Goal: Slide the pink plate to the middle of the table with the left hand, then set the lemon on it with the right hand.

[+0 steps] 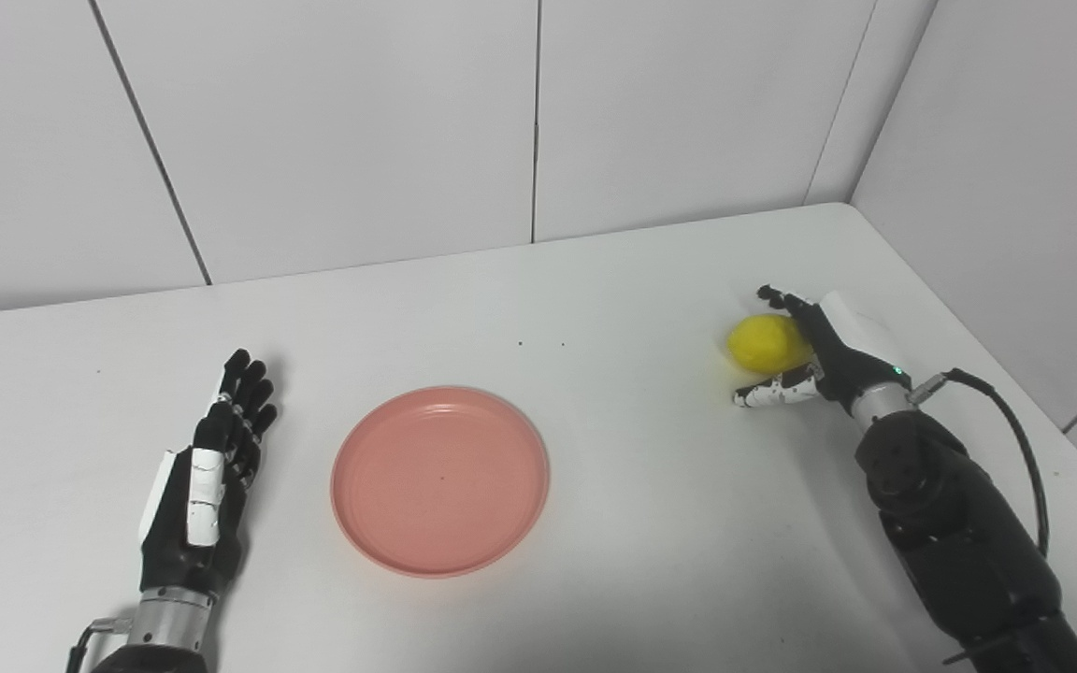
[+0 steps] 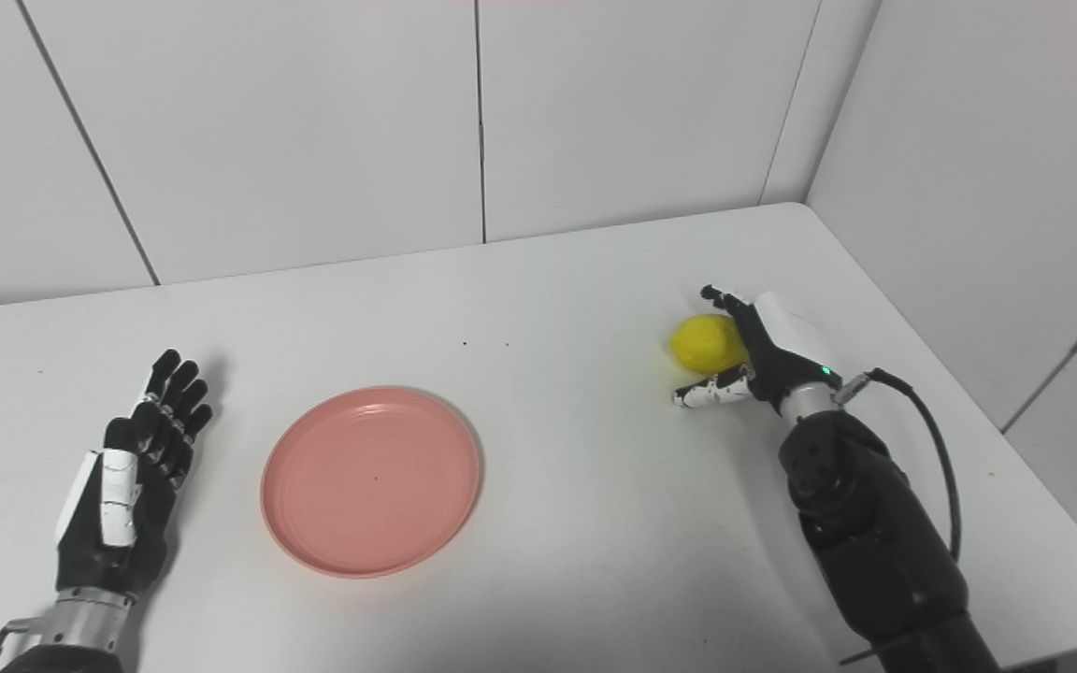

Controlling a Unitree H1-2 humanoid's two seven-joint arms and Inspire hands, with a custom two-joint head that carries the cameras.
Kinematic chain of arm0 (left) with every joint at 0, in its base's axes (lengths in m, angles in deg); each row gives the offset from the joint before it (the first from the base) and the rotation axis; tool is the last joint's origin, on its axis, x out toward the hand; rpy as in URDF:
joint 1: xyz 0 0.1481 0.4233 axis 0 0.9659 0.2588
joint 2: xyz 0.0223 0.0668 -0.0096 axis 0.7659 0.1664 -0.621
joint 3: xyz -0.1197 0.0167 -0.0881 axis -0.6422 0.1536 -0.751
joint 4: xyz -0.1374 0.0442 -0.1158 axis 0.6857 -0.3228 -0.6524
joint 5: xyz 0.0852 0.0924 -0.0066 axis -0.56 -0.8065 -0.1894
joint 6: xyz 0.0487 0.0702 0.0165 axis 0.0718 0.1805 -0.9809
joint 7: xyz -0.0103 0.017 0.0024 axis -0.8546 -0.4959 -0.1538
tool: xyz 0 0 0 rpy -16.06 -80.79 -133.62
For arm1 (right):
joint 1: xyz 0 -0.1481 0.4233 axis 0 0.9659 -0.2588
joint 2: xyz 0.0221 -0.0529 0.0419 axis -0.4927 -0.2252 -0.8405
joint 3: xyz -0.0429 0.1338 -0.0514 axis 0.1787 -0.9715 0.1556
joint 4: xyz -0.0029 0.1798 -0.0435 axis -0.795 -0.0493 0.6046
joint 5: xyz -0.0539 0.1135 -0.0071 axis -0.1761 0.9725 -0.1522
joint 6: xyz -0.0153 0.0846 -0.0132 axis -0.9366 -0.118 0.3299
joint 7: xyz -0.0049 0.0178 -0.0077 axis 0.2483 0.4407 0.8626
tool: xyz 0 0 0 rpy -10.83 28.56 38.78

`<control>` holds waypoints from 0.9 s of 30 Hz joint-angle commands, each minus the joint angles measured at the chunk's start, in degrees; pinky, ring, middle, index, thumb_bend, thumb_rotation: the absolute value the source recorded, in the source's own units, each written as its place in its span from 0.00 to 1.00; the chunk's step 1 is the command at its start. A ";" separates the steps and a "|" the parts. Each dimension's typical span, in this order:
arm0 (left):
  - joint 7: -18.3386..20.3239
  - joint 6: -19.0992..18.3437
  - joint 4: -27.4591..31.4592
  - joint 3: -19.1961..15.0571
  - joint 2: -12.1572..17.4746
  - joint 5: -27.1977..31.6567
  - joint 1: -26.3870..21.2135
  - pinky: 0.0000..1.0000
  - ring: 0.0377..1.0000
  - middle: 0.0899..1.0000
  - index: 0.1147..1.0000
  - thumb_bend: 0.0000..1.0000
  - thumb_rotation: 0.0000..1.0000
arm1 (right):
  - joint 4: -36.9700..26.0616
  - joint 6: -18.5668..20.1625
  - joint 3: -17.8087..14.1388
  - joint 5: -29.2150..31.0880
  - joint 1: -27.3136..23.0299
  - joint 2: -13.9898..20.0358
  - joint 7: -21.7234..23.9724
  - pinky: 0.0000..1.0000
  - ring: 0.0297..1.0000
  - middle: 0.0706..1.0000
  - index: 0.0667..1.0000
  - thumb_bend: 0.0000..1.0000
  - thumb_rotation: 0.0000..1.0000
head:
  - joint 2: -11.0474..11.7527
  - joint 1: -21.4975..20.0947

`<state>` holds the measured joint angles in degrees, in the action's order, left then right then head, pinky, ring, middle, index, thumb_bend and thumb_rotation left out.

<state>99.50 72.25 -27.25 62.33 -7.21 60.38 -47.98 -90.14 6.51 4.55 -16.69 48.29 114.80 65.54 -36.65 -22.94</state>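
The pink plate (image 1: 440, 479) lies flat on the white table (image 1: 595, 308), a little left of the middle and near the front. My left hand (image 1: 216, 463) rests open on the table to the plate's left, fingers straight, a small gap between it and the rim. The yellow lemon (image 1: 768, 343) sits at the right side of the table. My right hand (image 1: 814, 360) is cupped around the lemon's right side, fingers behind it and thumb in front, not closed on it.
White wall panels stand close behind the table and along its right side. The right arm's black cable (image 1: 1015, 439) loops near the table's right edge. A few tiny dark specks (image 1: 538, 344) lie behind the plate.
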 commanded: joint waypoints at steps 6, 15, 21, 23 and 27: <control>-0.20 0.03 -2.03 0.46 -0.86 0.11 3.26 1.00 1.00 1.00 1.00 0.80 1.00 | 0.07 -4.26 -0.66 -0.43 -0.55 -0.84 -8.45 0.34 0.35 0.43 0.53 0.51 0.00 | -0.05 0.06; -0.46 0.02 -1.86 0.62 -0.95 -0.32 3.38 1.00 1.00 1.00 1.00 0.81 1.00 | -0.45 -6.14 -1.75 1.12 -0.07 -2.15 -13.18 0.23 0.36 0.44 0.48 0.51 0.00 | -0.05 0.45; -0.31 -0.50 -1.50 0.83 -1.17 -0.01 3.61 1.00 1.00 1.00 1.00 0.82 1.00 | -2.60 -8.30 -1.90 2.65 0.44 -3.51 -14.34 0.25 0.33 0.42 0.51 0.51 0.00 | -0.27 1.76; -0.21 -0.55 -1.24 1.04 -1.34 0.08 3.85 1.00 1.00 1.00 1.00 0.82 1.00 | -4.38 -9.93 -1.53 3.10 0.75 -4.23 -14.70 0.27 0.33 0.42 0.51 0.51 0.00 | -0.31 2.65; -0.50 -0.98 -0.42 1.75 -1.64 -0.65 4.38 1.00 1.00 1.00 1.00 0.82 1.00 | -8.13 -11.49 -0.50 4.22 1.07 -5.60 -13.78 0.24 0.33 0.41 0.51 0.51 0.00 | -0.64 5.86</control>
<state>99.47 71.78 -26.02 63.19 -7.38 60.21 -47.09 -95.59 -1.36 3.98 -12.85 50.51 108.81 52.49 -37.27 -18.81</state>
